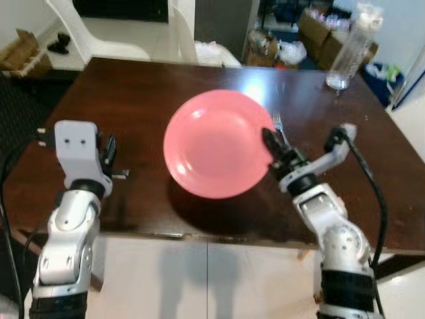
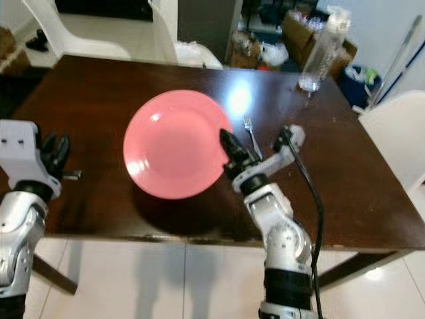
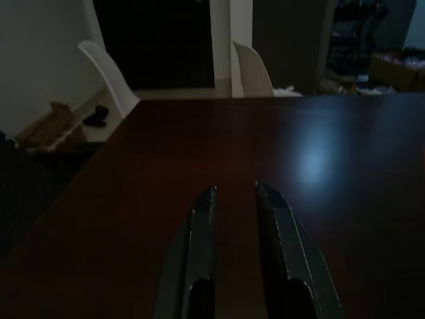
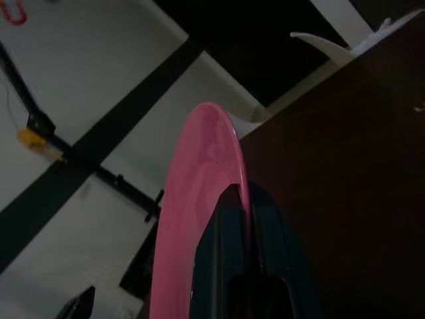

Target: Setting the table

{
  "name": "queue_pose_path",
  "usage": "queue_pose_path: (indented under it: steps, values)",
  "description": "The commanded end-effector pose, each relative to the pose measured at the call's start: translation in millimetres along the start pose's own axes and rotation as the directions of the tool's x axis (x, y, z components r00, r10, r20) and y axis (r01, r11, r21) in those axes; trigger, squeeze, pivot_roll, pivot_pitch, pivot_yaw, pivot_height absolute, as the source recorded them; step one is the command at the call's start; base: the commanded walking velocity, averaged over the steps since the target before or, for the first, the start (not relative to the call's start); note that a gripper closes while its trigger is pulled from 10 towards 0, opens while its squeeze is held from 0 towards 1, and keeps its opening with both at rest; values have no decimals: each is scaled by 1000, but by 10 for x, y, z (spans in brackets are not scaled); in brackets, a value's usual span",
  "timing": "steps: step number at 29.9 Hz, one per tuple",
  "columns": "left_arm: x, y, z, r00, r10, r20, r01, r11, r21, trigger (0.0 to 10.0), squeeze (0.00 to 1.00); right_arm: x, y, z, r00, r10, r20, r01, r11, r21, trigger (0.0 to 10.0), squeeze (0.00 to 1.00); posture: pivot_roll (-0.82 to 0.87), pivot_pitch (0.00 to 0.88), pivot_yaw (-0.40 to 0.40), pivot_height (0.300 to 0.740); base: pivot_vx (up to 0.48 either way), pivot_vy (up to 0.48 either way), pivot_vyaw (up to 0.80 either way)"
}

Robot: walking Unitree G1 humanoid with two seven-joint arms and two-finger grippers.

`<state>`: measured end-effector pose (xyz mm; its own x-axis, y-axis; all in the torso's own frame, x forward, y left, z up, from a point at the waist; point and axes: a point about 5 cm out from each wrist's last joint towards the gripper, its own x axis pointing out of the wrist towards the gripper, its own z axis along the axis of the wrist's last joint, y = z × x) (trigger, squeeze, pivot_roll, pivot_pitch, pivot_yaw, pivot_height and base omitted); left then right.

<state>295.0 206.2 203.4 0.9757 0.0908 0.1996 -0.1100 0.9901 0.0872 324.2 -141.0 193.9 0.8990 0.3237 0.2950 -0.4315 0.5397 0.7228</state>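
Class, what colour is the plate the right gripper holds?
Pink; the plate shows best in the left eye view.

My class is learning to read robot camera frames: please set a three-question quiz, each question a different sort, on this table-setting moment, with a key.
1. True or false: the right gripper is shut on the rim of the pink plate.
2. Multiple choice: the fork lies on the table at
A. the plate's robot-left side
B. the plate's robot-right side
C. the plate's centre
3. Short answer: what stands near the table's far right corner?

Key
1. True; the right wrist view shows its fingers clamping the rim.
2. B
3. A clear plastic bottle.
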Motion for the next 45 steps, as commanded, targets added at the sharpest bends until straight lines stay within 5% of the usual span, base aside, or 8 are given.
queue_pose_path:
  steps: [1,6,13,33,45]
  values:
    - [-4,-6,-45,1000,-1,-23,1,1000,3,10000,0,21,-100,27,998,-57,24,56,997,48,10000,0,69,53,24,740,480,0,0]
    - [3,-29,-41,1000,-12,-22,12,1000,6,10000,0,51,-211,77,993,-106,54,99,988,117,10000,0,72,50,25,740,480,0,0]
    - [0,-50,-32,1000,-23,-15,23,1000,14,10000,0,126,-154,44,998,-56,31,52,990,128,10000,0,77,44,26,740,474,0,0]
    - [-51,-71,-13,997,-72,-10,72,996,43,10000,0,59,-207,-114,999,-13,-30,19,976,218,10000,0,82,48,31,740,0,0,0]
    - [-77,-34,61,990,-142,-15,143,983,117,10000,0,212,-528,-154,965,-261,-24,261,943,207,10000,0,117,80,62,740,0,0,0]
